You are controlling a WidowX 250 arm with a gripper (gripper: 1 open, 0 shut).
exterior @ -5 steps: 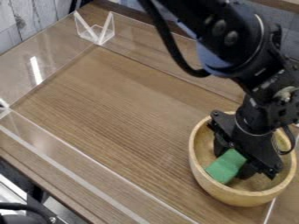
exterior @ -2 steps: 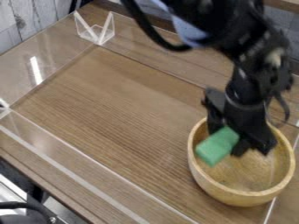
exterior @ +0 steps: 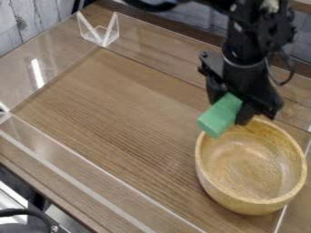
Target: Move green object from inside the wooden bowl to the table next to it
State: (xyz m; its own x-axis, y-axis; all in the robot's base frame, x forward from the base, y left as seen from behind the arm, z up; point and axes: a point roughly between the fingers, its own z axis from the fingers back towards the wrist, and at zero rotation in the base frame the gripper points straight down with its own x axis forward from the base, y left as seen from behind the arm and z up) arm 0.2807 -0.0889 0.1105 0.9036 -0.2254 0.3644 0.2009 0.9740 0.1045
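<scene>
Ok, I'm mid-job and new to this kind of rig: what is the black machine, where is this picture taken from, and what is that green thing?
The black machine is a single robot arm reaching in from the top right. At its tip is a pincer, the part that grabs things. There is one view only, from a camera looking down at an angle over the table, a brown wood-grain top with clear walls along its edges. On it, at the lower right, sits a round wooden bowl, which now looks empty. The green thing is a small green block. The pincer is shut on it and holds it in the air, above the bowl's left rim, touching neither bowl nor table. So the block is out of the bowl but not yet set down beside it.
</scene>
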